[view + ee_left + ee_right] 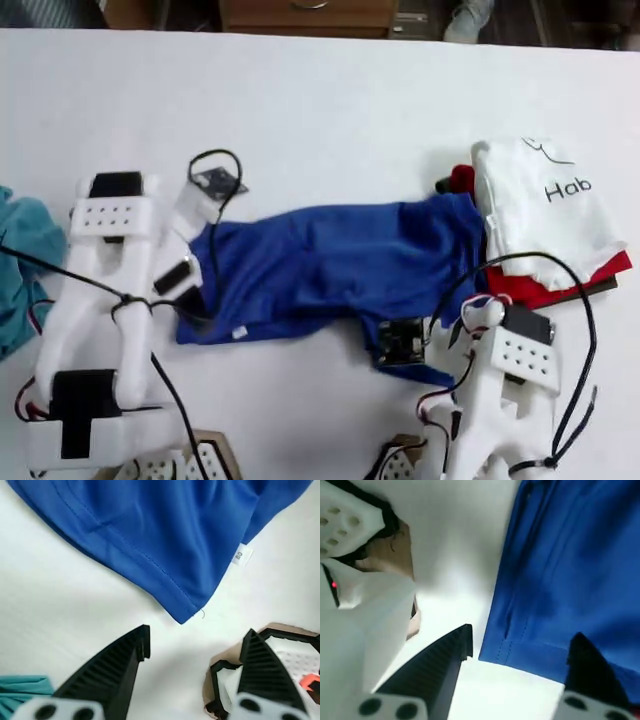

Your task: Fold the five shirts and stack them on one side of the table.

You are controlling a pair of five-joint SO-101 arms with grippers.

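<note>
- Blue shirt mid-table: unfolded, rumpled, stretched lengthwise between the two arms, right end touching the stack.
- Stack on right side: folded white shirt on top of red shirt, red poking out underneath along the near edge.
- Teal shirt bunched at left table edge, beyond the left arm, well apart from the blue one.
- Left hand just beside the blue shirt's left end.
- Same hand up close: spread wide, holding nothing, bare table in the gap. Blue hem corner just ahead of the tips, apart from both.
- White tag sewn on the blue hem, near that corner.
- Bit of teal cloth beside one left finger in the wrist view.
- Right hand at the blue shirt's near edge, toward its right end.
- Same hand up close: spread too, not pinching. One finger over bare table, the other over blue cloth, hem edge running between them.
- Contact between right fingers and cloth: cannot tell.
</note>
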